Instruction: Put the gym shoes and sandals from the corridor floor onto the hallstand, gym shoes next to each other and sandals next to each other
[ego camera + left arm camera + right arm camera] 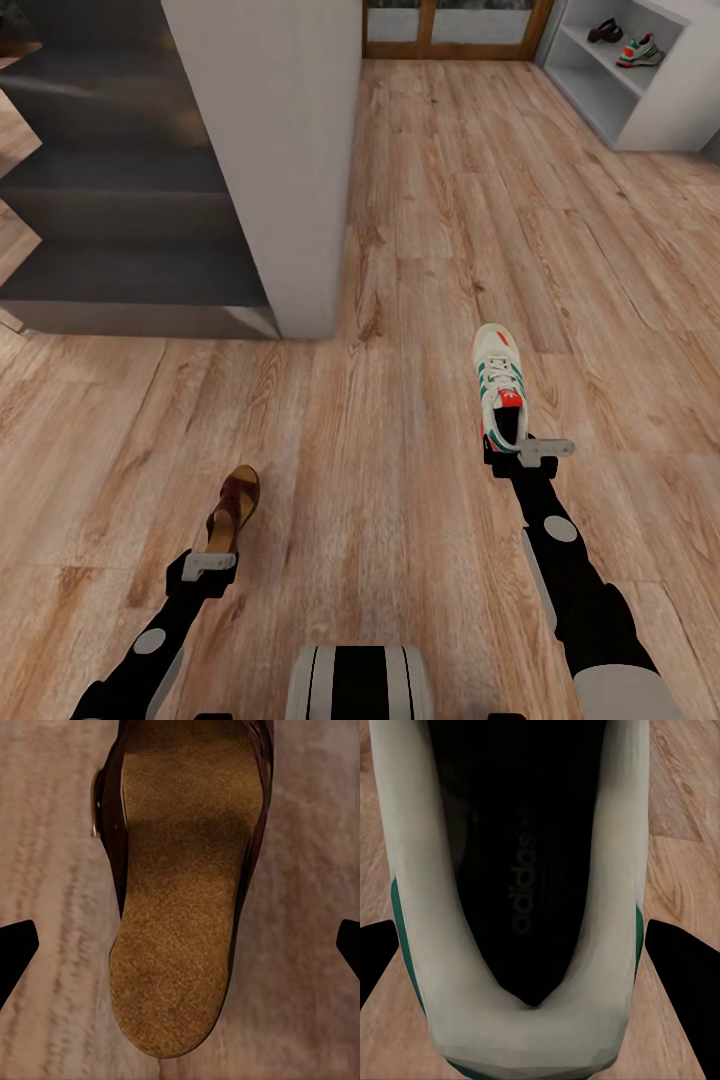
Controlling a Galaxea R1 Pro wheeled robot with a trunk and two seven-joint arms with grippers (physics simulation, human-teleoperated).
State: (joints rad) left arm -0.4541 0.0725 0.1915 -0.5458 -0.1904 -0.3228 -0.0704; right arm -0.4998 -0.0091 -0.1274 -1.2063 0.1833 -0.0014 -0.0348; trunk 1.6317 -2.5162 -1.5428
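Wood-plank floor well short of the white rack: left gripper open around a sandal, right gripper pinching a sneaker; grasping step, next likely closing on the sandal.

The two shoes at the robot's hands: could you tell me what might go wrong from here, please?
1. The sandal is not yet held by the left hand, so it could tip or slip as the fingers close.
2. The gym shoe juts forward from the right hand and could sag.
3. The hallstand is far off; driving there may shake both.
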